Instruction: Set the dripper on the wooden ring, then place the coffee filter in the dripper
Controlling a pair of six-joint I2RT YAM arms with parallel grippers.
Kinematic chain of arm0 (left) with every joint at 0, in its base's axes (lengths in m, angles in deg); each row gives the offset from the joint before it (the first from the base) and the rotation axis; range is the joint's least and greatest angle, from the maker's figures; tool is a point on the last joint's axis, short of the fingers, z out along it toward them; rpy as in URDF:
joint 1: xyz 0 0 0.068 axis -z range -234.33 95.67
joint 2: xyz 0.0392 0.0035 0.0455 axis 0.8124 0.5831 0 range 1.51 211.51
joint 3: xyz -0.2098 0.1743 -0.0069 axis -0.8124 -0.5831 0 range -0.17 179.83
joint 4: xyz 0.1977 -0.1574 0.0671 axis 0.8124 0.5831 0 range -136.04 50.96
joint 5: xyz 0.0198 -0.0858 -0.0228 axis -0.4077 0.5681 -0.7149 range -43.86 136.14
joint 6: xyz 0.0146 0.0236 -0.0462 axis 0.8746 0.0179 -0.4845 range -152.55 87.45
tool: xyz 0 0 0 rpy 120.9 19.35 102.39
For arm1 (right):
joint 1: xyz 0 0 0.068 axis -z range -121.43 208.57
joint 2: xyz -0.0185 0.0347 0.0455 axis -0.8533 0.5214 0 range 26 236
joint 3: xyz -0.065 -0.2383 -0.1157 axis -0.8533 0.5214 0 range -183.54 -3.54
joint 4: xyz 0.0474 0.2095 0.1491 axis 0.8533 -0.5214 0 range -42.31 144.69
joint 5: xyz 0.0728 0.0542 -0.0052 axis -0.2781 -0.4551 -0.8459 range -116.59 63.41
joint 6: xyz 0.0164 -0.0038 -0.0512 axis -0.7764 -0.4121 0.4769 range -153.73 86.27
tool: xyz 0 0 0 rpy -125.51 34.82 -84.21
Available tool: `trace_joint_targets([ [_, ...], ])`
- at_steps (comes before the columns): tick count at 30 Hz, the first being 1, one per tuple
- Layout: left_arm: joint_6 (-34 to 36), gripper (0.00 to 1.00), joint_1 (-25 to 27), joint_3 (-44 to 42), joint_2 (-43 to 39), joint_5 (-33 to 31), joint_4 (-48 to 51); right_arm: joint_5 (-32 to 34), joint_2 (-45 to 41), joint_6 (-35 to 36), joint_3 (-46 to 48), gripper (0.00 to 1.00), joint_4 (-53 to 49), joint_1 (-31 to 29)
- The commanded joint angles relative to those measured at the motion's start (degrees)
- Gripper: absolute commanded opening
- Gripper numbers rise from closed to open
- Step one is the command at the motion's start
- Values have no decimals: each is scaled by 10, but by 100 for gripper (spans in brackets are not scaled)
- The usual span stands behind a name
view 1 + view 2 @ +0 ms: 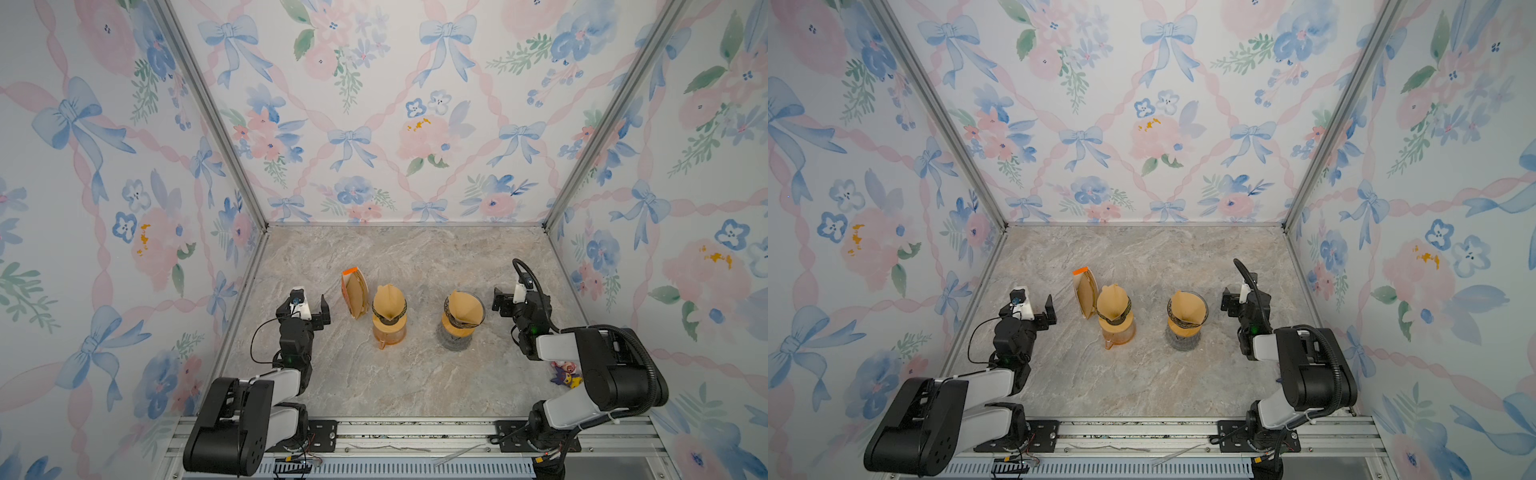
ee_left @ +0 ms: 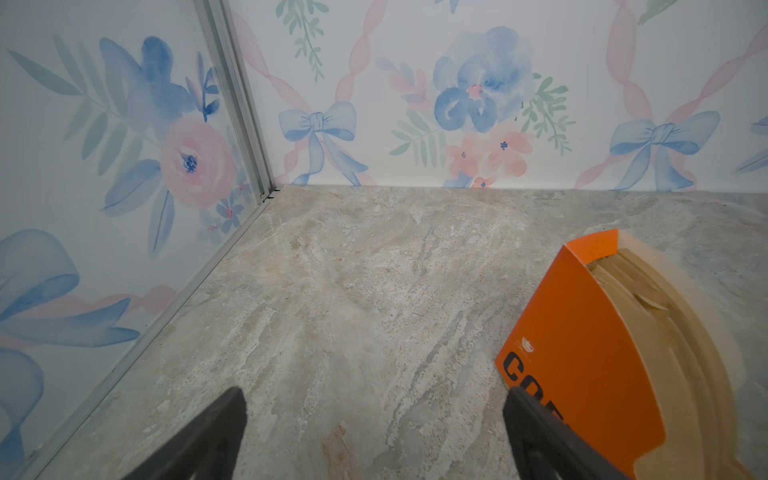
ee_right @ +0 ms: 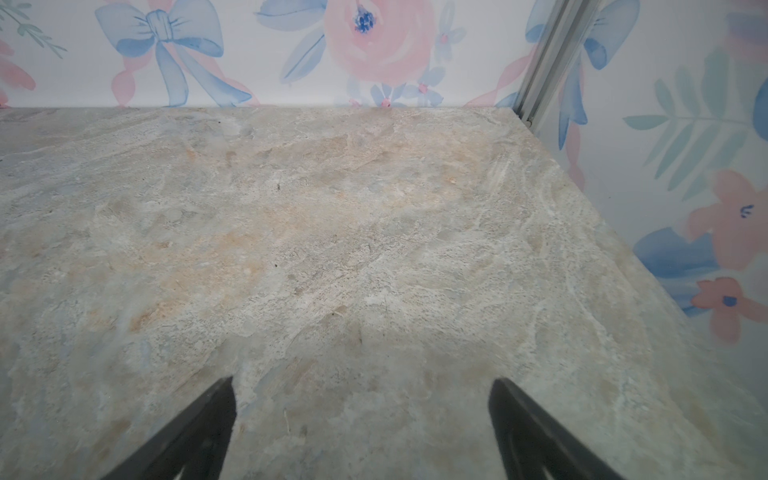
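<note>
Two drippers stand mid-table in both top views. The left dripper (image 1: 388, 312) (image 1: 1113, 312) sits on an orange carafe (image 1: 389, 334), the right dripper (image 1: 464, 315) (image 1: 1187, 313) on a clear carafe. A brown coffee filter (image 1: 388, 298) (image 1: 462, 305) sits in each. An orange filter pack (image 1: 354, 293) (image 2: 582, 345) with several brown filters stands left of them. My left gripper (image 1: 307, 306) (image 2: 374, 392) is open and empty, just left of the pack. My right gripper (image 1: 513, 297) (image 3: 362, 380) is open and empty, right of the right dripper.
Floral walls close in the marble table (image 1: 415, 374) on three sides. Small colourful toy figures (image 1: 565, 374) lie by the right arm's base. An aluminium rail (image 1: 415, 432) runs along the front edge.
</note>
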Motion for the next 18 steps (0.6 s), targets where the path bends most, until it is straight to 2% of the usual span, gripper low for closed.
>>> trace_joint_targets([
  [1, 26, 98, -4, 26, 86, 18, -116, -7, -1, -5, -11, 96, 11, -5],
  [3, 20, 98, -9, 44, 131, 22, -113, -4, -2, -5, -10, 96, 11, -6],
  [6, 28, 98, -11, 35, 190, 46, -191, -3, -1, -4, -11, 96, 11, -8],
  [8, 22, 98, -14, 51, 168, 52, -123, -4, -1, -4, -11, 96, 10, -7],
  [11, 15, 98, -23, 76, 178, 58, -86, -3, -1, -4, -10, 96, 10, -8],
  [18, 17, 98, -21, 73, 178, 52, -96, -11, -2, -6, -10, 96, 12, -4],
])
